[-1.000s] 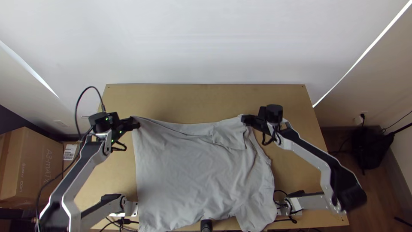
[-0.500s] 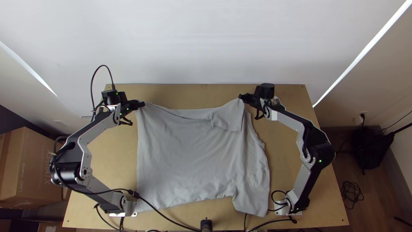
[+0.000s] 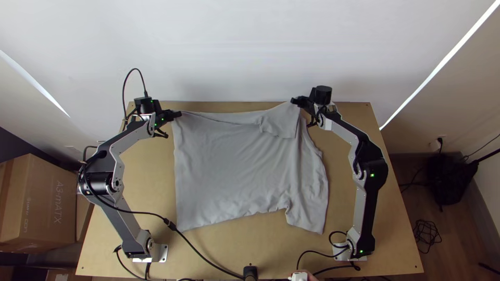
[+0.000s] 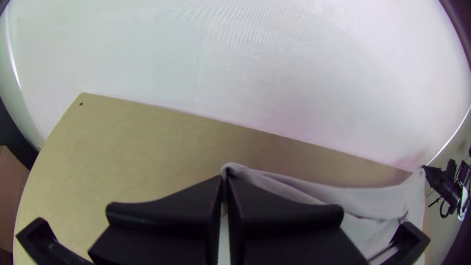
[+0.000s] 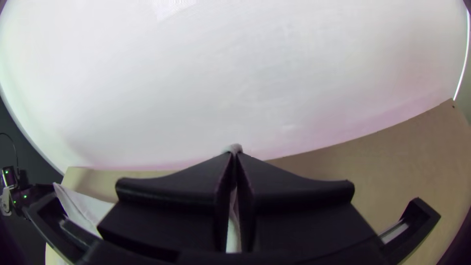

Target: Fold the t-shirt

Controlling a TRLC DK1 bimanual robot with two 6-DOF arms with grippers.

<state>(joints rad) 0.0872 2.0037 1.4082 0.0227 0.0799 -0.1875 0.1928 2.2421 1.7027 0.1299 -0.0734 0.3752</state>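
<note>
Pale wood table (image 3: pixel 239 250), far edge up against a big white wall (image 3: pixel 250 47); brown box (image 3: pixel 39 200) off the left side, wood floor (image 3: pixel 414 211) off the right, with a loose heap of cord (image 3: pixel 427 235) on it. Grey shirt (image 3: pixel 239 161) lies over the middle and far part of the table, mostly spread, slightly rumpled, a flap (image 3: pixel 278 124) turned over near its far right corner. Its far edge dips between the two held corners, the right one up at the table's far edge, the left a bit nearer me. Near hem slants, left end reaching lower. Left gripper (image 3: pixel 178 114) is closed up on the far left corner; in its wrist view, cloth pokes out between the tips of the left gripper (image 4: pixel 224 177). Right gripper (image 3: pixel 295 100) same deal, closed on the far right corner, a bit of cloth between its tips. Room to move: a wide strip of wood between hem and near edge, crossed by a black cable (image 3: pixel 196 255), plus wood along each side, between shirt and arm.
</note>
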